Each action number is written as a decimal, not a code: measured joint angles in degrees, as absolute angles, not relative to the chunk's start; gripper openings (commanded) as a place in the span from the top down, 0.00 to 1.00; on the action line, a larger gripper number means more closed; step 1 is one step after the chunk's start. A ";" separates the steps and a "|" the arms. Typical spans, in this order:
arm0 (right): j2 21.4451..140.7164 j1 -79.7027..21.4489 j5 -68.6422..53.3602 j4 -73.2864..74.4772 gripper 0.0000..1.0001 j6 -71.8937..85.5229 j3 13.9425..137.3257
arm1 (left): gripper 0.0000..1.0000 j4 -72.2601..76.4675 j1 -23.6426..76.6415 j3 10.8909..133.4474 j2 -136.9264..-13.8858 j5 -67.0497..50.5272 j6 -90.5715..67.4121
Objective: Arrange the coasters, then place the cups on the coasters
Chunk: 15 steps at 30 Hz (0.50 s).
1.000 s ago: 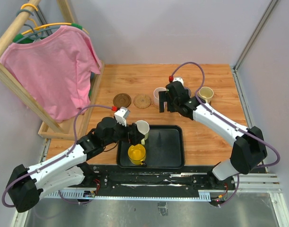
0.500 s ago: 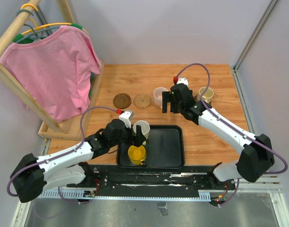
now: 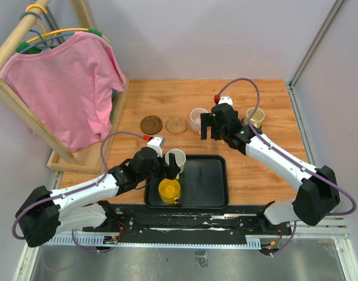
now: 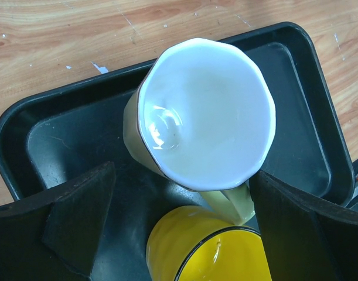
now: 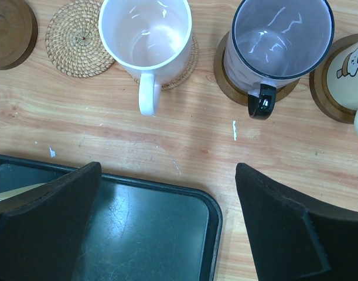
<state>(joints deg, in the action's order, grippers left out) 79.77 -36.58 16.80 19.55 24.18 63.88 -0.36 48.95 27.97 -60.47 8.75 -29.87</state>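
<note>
My left gripper (image 4: 179,231) is open over the black tray (image 4: 61,129). Its fingers flank the handle of a cream cup (image 4: 205,114) and the yellow cup (image 4: 208,252) lying in front of it. My right gripper (image 5: 167,216) hangs open and empty above the tray's far edge (image 5: 137,228). Beyond it a white cup (image 5: 146,35) stands on a tan coaster (image 5: 189,61). A greyish purple cup (image 5: 281,41) and a cream cup (image 5: 348,64) each stand on a dark coaster. A tan coaster (image 5: 73,38) and a dark coaster (image 5: 9,26) lie bare.
A wooden rack with a pink shirt (image 3: 67,88) stands at the far left, its base frame (image 3: 79,158) resting on the table. The tray (image 3: 208,181) lies at the near middle. A grey wall runs along the right edge.
My left gripper has moved down beside the cream cup in the tray. My right gripper has shifted slightly right. Both have stayed open.
</note>
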 measured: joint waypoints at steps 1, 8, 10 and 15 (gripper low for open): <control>79.77 -36.58 16.80 19.51 0.02 24.14 63.88 | 0.00 -0.36 48.95 27.97 -60.64 8.82 -29.89; 79.77 -36.58 16.80 19.31 0.02 24.08 63.66 | 0.00 -0.82 48.97 28.40 -62.37 8.80 -29.95; 79.77 -36.58 16.78 19.18 0.02 24.08 63.57 | 0.00 -1.21 48.99 28.82 -62.83 9.08 -29.95; 79.96 -36.58 16.71 19.11 0.02 24.08 63.42 | 0.00 -3.51 48.99 29.65 -64.66 10.96 -29.23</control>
